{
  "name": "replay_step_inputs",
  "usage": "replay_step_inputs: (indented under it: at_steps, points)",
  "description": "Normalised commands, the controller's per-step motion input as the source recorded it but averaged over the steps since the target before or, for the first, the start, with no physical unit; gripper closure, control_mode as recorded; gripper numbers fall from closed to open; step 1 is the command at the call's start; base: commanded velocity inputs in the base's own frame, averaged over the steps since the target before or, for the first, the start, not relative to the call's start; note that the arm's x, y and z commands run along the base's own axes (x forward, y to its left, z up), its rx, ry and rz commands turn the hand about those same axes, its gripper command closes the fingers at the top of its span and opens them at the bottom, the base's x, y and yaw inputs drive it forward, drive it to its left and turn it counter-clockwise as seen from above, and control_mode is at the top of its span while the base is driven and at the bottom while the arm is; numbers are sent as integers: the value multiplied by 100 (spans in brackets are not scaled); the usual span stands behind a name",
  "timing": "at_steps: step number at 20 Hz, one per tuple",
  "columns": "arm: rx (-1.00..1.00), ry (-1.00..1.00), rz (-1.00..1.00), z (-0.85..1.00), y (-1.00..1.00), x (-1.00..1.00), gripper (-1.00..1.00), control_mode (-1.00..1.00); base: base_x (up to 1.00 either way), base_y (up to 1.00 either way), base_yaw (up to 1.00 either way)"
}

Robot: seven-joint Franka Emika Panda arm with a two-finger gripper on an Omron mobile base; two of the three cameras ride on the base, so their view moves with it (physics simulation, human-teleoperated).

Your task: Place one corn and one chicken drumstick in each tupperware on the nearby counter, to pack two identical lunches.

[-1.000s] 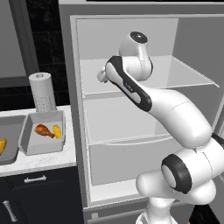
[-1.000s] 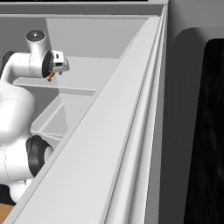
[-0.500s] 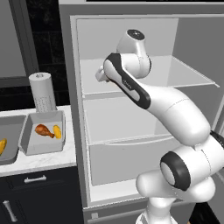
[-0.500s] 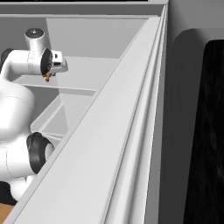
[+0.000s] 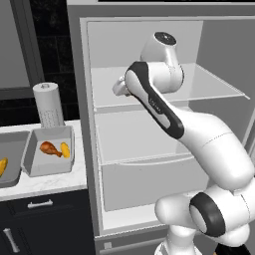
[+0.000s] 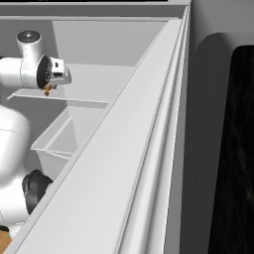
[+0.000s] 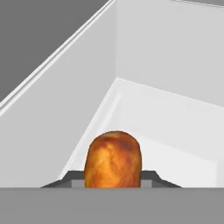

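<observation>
**Hand view: second drumstick gripped inside the fridge**

Left base view shows the fridge [image 5: 149, 124] standing open with the arm reaching onto its upper shelf [image 5: 209, 84]. On the counter [image 5: 50, 182] to the left sit two tupperware: the nearer tupperware [image 5: 50, 152] already has a drumstick and a corn, while the far tupperware [image 5: 10, 159] shows only a corn [image 5: 2, 167]. In the hand view the jaws are clamped on a chicken drumstick [image 7: 113, 159]. The step is fetching the second drumstick; next, it likely must be lifted clear of the shelf and carried to the far tupperware.
</observation>
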Motion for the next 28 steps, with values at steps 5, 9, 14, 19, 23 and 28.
replay_step_inputs:
  at_steps: [5,9,14,19,23,28]
  points:
    - [12,-1,-3,18,-54,-100,100,-100,0,0,0]
    - [7,2,-11,14,-90,-100,100,-100,0,0,0]
    - [0,17,-27,-6,-57,-100,100,-100,0,0,0]
    - [-1,16,-28,-17,-36,-100,100,-100,0,0,0]
    - [-4,6,-18,-26,-13,-100,100,-100,0,0,0]
    - [0,2,-10,-9,0,-77,100,-100,0,0,0]
